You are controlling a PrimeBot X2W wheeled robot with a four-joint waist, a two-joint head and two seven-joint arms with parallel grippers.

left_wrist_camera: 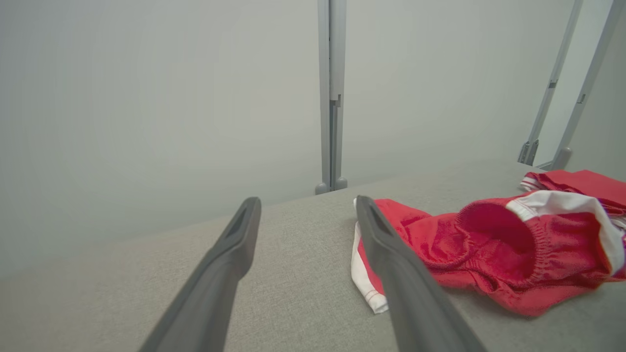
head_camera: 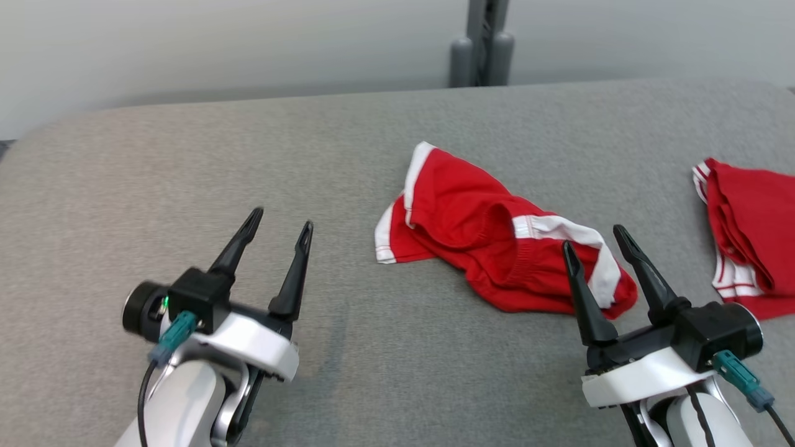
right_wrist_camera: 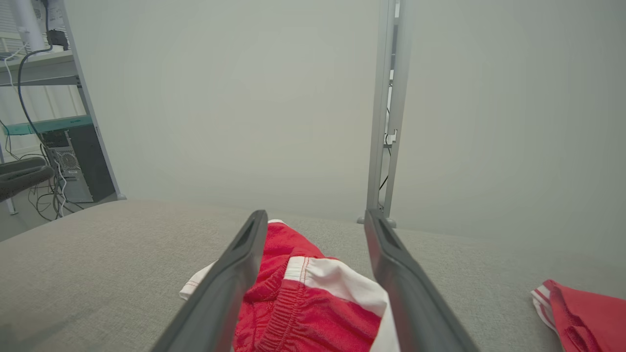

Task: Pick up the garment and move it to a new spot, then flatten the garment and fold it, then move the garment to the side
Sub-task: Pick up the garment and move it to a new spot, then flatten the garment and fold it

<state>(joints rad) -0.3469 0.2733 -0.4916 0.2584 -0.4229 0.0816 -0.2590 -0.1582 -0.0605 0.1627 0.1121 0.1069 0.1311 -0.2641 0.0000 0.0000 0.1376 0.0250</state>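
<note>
Grey woven fabric covers the bench (head_camera: 186, 161). At the lower left of the head view the left gripper (head_camera: 281, 218) hovers over bare cloth, jaws spread and empty, its pale forearm angled up and inward. Mid-frame lie the crumpled red sports shorts with white trim (head_camera: 472, 242), waistband gaping, not yet flattened. At the lower right the right gripper (head_camera: 594, 237) is poised at the shorts' near end, likewise spread and holding nothing; whether it touches them I cannot tell. At the far right edge sits a second red-and-white garment (head_camera: 751, 230), stacked neatly. I'd say the shorts are waiting to be grasped. Next, the right gripper must drop onto the shorts and pinch.
</note>
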